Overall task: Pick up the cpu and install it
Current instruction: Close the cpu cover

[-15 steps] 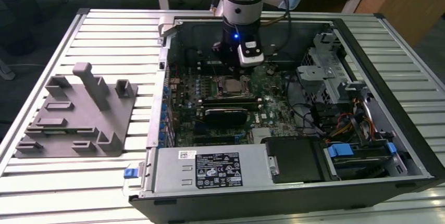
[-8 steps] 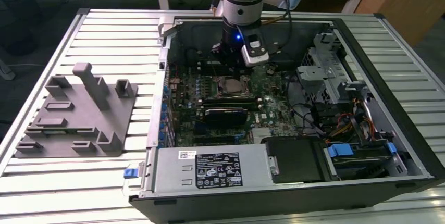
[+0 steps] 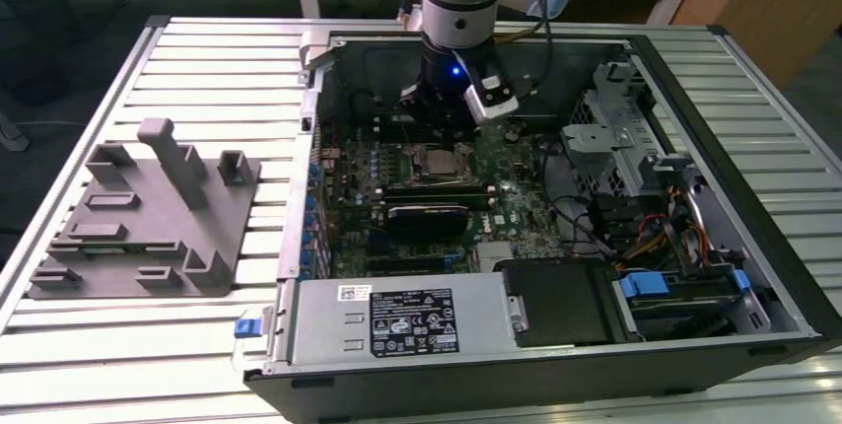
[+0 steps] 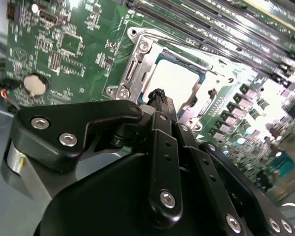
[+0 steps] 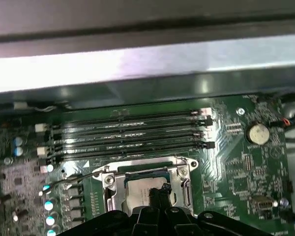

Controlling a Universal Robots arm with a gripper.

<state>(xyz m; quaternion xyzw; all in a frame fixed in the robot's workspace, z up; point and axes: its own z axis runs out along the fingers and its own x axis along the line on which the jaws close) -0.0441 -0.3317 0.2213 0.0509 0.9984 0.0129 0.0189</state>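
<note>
The cpu lies flat in the metal-framed socket on the green motherboard, its silver-white top showing. It is also visible in the first wrist view as the cpu inside the socket frame. My gripper hangs just over the cpu's near edge with its black fingertips pressed together and nothing between them. In the first wrist view the gripper covers part of the chip. In the exterior view the gripper reaches down into the open computer case above the socket.
Memory slots run alongside the socket, with a coin cell nearby. A grey power supply box and drive cage crowd the case. A grey fixture stands on the slatted table at the exterior view's left.
</note>
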